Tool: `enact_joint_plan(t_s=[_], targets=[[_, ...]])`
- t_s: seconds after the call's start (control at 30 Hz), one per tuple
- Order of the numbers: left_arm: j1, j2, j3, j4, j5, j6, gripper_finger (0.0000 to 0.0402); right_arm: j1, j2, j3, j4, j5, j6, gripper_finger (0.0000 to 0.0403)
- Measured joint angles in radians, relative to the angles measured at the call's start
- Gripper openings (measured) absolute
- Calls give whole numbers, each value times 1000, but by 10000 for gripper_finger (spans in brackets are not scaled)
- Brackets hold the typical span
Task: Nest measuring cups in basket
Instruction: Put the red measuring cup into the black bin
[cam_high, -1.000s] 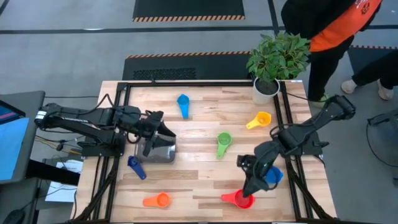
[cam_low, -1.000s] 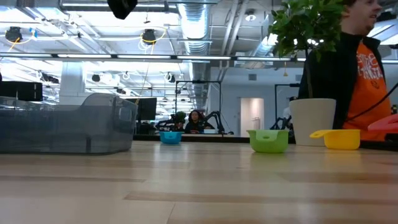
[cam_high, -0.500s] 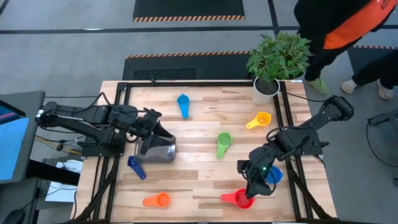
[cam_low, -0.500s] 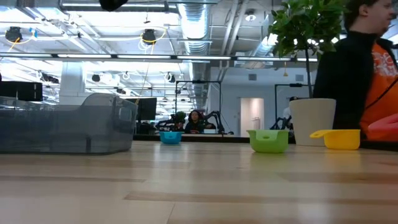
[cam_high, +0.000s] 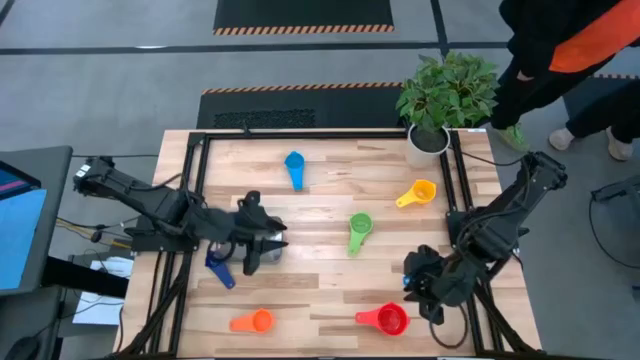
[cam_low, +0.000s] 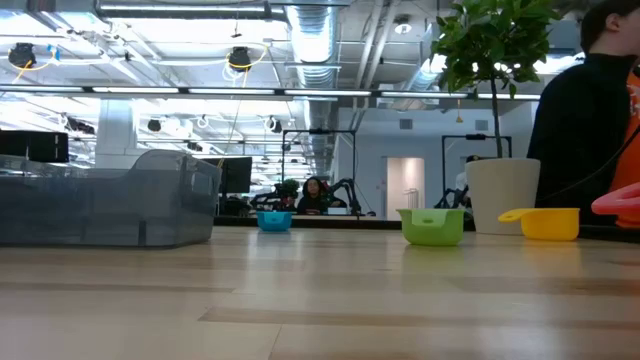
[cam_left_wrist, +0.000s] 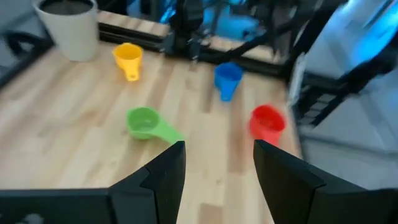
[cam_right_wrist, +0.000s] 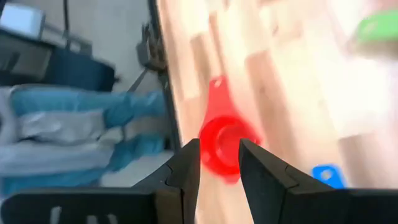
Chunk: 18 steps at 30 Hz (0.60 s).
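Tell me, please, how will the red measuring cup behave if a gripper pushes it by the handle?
The red measuring cup looks like small moulded plastic, so probably light and stiff. Sitting flat on the smooth wooden table, it would likely slide and pivot rather than roll. Its one-sided handle suggests it may tip if lifted there.

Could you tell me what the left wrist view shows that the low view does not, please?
Only the left wrist view shows the left end effector, its fingers apart and empty, plus the blue cup and all of the red cup. Only the low view shows the basket, the light blue cup and a person. Both show the green cup, the yellow cup and the white plant pot.
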<state>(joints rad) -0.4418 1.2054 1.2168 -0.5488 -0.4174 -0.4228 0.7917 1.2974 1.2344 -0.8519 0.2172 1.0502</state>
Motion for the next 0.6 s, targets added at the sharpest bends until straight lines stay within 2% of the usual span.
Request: enact_joint_plan(t_s=[0.13, 0.37, 0.6], targets=[[-60, 102, 80, -91, -70, 67, 177, 35, 8, 6, -29, 47, -43, 142], [-81, 259, 94, -97, -70, 22, 177, 30, 146, 4, -88, 49, -159, 145], [-84, 312, 94, -67, -48, -9, 177, 17, 292, 4, -79, 46, -188, 135]])
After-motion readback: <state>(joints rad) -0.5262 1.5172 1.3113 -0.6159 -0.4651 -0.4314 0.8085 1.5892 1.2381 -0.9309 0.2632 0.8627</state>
